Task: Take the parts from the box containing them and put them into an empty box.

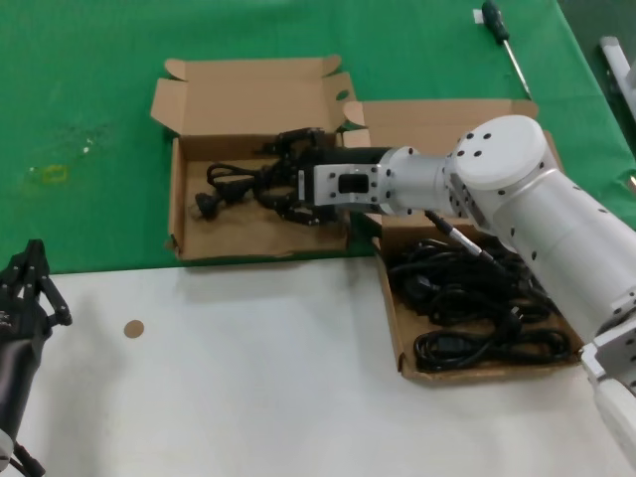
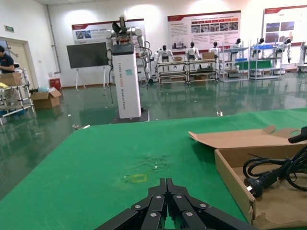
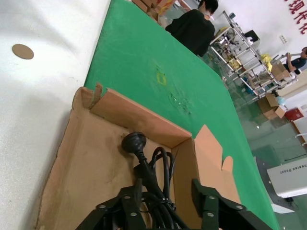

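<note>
While one black power cord point(image 1: 234, 186) lies coiled in the smaller cardboard box point(image 1: 189, 234) toward the far left of the table point(image 1: 248, 378), the right end effector point(image 1: 294, 177) hangs over that box with its fingers spread around the cord's loops; whether the pads press the rubber cannot be told from any view. By the look of it the transfer is barely begun: a single cord has reached the smaller box, and a tangled heap of cords point(image 1: 472, 303) fills the larger box point(image 1: 397, 333) on the right side, near the front of the green cloth point(image 1: 89, 119). The larger box's lid stands open behind the arm. From the right wrist camera, the cord's round plug point(image 3: 133, 142) rests on the cardboard floor near the far wall, its cable running back between the fingers. The left end effector point(image 1: 35, 283) waits at the table's near left edge, fingers closed together and holding nothing. A screwdriver point(image 1: 502, 40) lies near the far right corner. Green cloth covers the far half of the table and a white surface the near half, where a small brown disc point(image 1: 133, 329) sits. Beyond lies a glossy-floored hall with poster boards, shelving, display robots and a few people.
</note>
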